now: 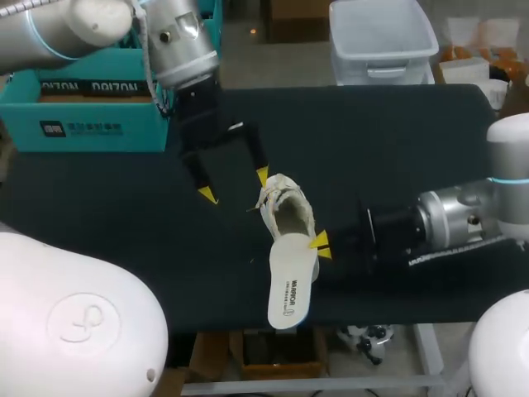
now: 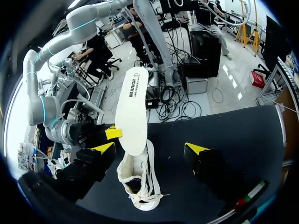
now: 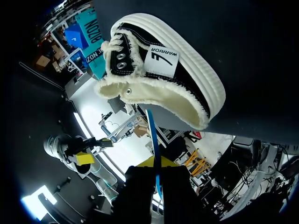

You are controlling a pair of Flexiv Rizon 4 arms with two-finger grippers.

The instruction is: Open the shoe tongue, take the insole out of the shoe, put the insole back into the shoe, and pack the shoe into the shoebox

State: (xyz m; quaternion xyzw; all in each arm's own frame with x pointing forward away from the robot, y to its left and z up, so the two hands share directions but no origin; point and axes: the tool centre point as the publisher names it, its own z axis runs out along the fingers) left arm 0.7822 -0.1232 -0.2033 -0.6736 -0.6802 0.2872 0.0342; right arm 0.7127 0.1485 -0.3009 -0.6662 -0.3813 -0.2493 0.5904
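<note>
Looking from the head view, the right gripper (image 1: 321, 245) pinches the white insole (image 1: 292, 285) by one edge, just beside the shoe (image 1: 285, 211). The insole's free end reaches toward the table (image 1: 99, 215) edge, but a slip would likely drop it onto the table. The left gripper (image 1: 234, 185) stands open at the shoe's laced end; whether it touches, I cannot tell. In the left wrist view, the shoe lies unheld between the spread fingers (image 2: 103, 149), so pressing the insole back could shove it aside. In the right wrist view, the insole shows edge-on in the closed hold, a thin purchase that might twist.
</note>
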